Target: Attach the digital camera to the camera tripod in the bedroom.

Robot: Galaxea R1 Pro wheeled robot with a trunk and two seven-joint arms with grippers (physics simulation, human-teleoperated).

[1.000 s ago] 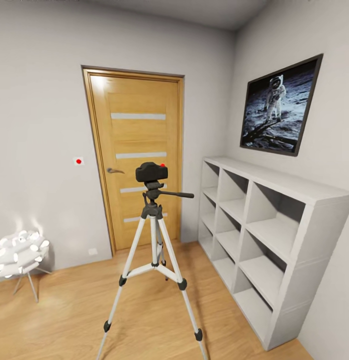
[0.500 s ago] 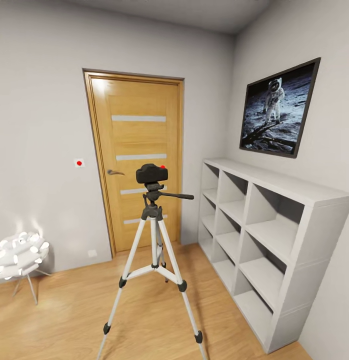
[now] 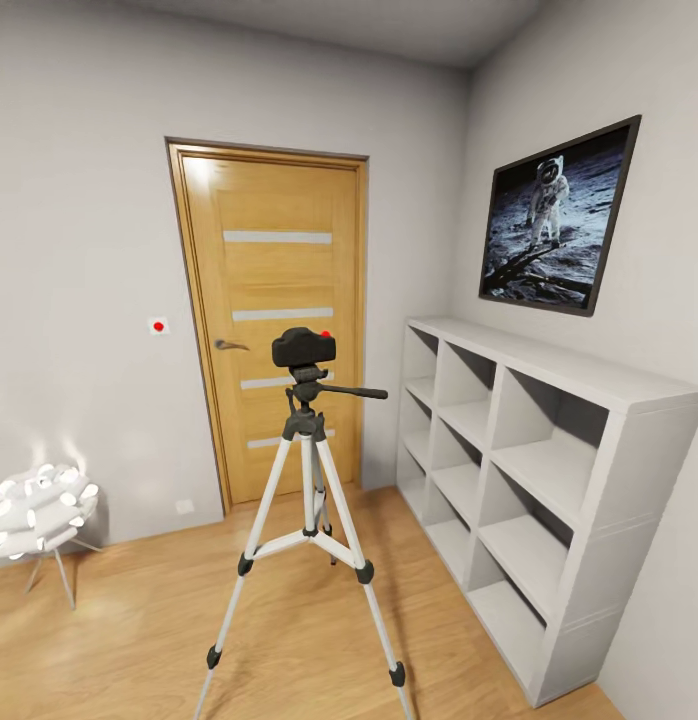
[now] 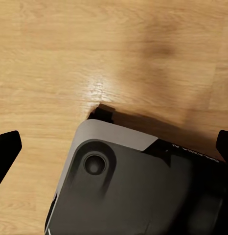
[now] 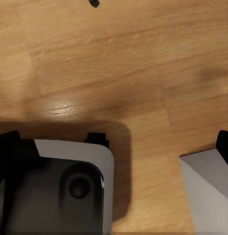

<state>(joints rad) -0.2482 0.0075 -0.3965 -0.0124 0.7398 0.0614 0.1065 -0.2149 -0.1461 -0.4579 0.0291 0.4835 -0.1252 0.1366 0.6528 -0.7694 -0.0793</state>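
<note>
Camera sits on top of the tripod head at centre frame in the head view, pan handle pointing toward frame right, tripod upright with legs splayed on the wood floor; by the look of it the mount is already made. Both grippers hang low over the floor: left gripper and right gripper each show dark fingertips at opposite frame edges, spread wide, nothing between them, robot base below. Which arm is nearer the tripod, cannot tell. Room: door behind, white cube shelves right, astronaut picture upper right, white lamp lower left
</note>
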